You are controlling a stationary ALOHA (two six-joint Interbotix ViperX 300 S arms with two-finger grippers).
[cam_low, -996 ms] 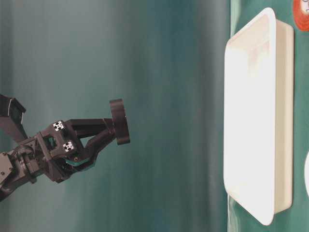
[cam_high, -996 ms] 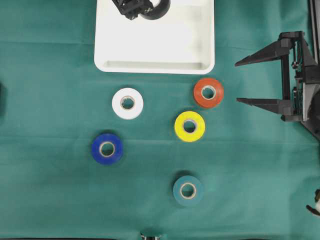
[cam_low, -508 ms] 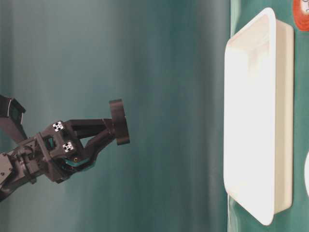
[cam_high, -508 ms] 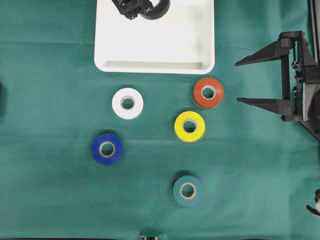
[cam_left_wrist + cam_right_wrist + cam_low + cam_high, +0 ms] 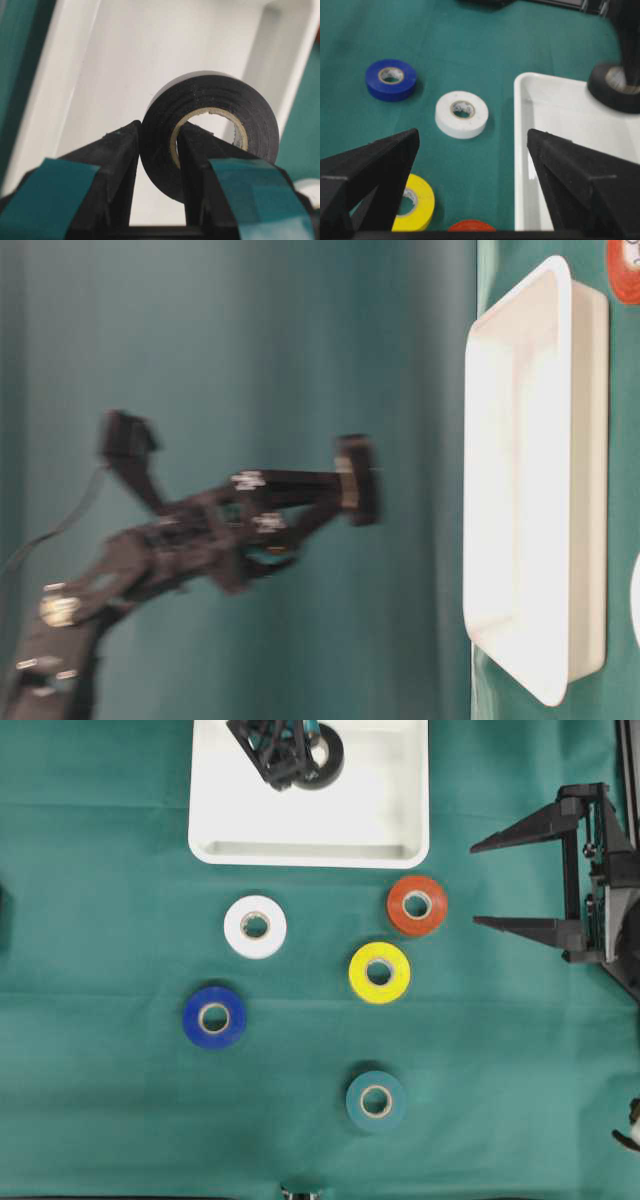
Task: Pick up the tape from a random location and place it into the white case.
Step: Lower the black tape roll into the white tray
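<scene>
One black tape roll [image 5: 210, 135], cardboard-cored, sits clamped by its wall in your left end effector [image 5: 157, 165] over the white case [image 5: 400, 810]; your right end effector [image 5: 525, 880] gapes wide.

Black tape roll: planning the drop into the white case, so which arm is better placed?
Left. Its pincer is shut on the black tape roll above the white case; the right pincer stands open beside it.
</scene>
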